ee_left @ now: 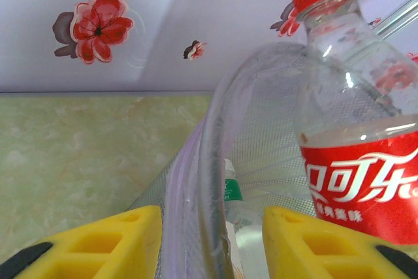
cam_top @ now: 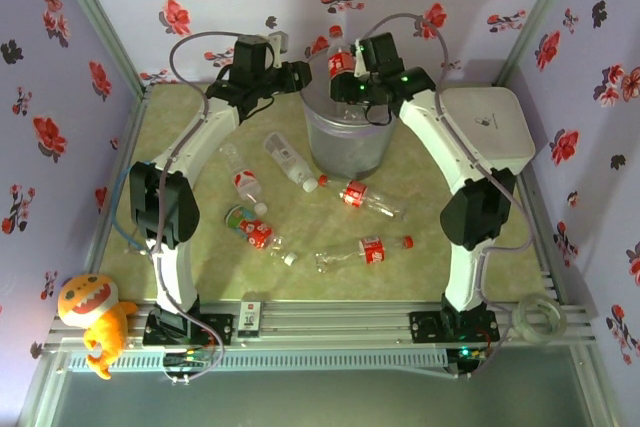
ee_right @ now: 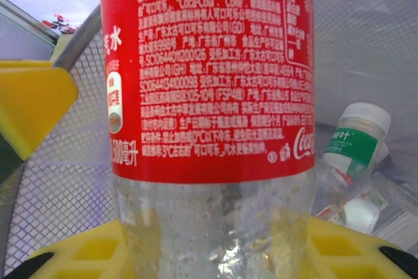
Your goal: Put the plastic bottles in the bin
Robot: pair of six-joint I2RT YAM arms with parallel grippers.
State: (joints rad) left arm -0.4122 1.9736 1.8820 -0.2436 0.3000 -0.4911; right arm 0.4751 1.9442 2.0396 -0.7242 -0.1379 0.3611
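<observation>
Red-label bottle point(cam_top: 341, 64) is upright, cap up, grasped by the right hand point(cam_top: 352, 82) directly over the bin point(cam_top: 345, 147) mouth near its 12 o'clock rim, so letting go should drop it straight in; left hand point(cam_top: 290, 77) released, empty, by the 9 o'clock rim.

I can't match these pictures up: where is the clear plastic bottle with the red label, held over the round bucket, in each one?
Top external: the clear red-labelled plastic bottle is top centre, over the translucent grey-lilac round plastic bin.
Left wrist: the bottle stands upright on the right side, red cap at the top edge.
Right wrist: the bottle is in the centre, label close up.
Shared landmark: the bin, by its rim and wall.
</observation>
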